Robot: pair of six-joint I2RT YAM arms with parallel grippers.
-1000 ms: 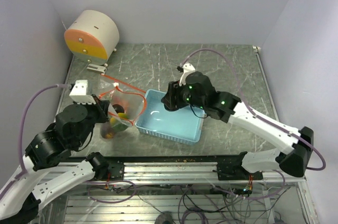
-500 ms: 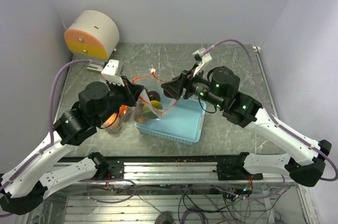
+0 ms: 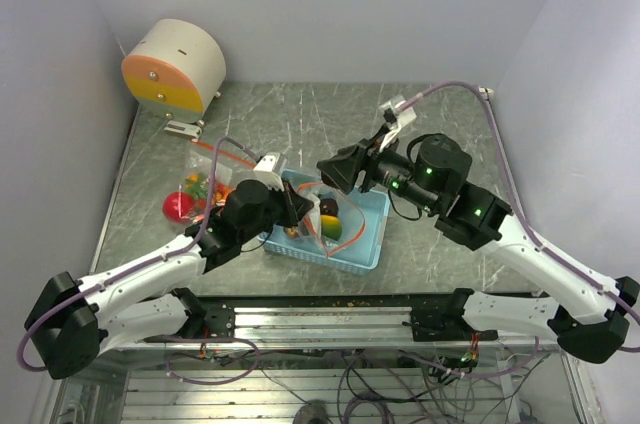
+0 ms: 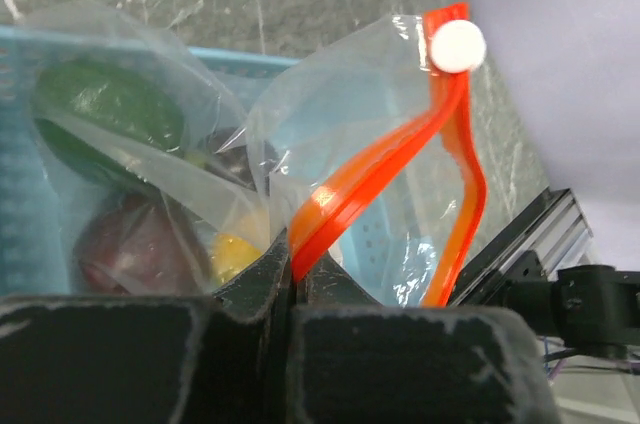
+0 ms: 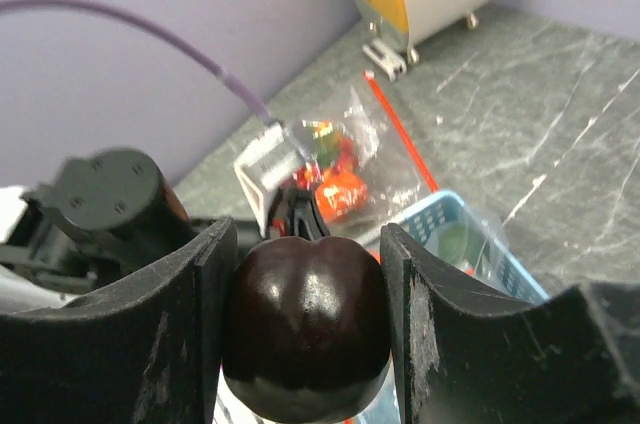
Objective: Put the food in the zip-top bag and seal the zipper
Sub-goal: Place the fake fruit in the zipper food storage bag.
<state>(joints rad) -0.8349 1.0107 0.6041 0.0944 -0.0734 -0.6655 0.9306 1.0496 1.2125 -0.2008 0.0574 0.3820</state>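
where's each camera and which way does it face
Top: above and behind the bases, looking down on the table; left arm and right arm show.
Left wrist: on the left arm, facing the bag and basket; left pincer shows.
Right wrist: on the right arm, facing the left arm; right pincer holding a plum shows.
Shared: top and left wrist both show the bag.

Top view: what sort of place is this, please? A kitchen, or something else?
Likely a robot test cell, not a kitchen: bare walls close around a stone-look table, two arms on a metal rail with loose cables below, handling toy food and a bag.
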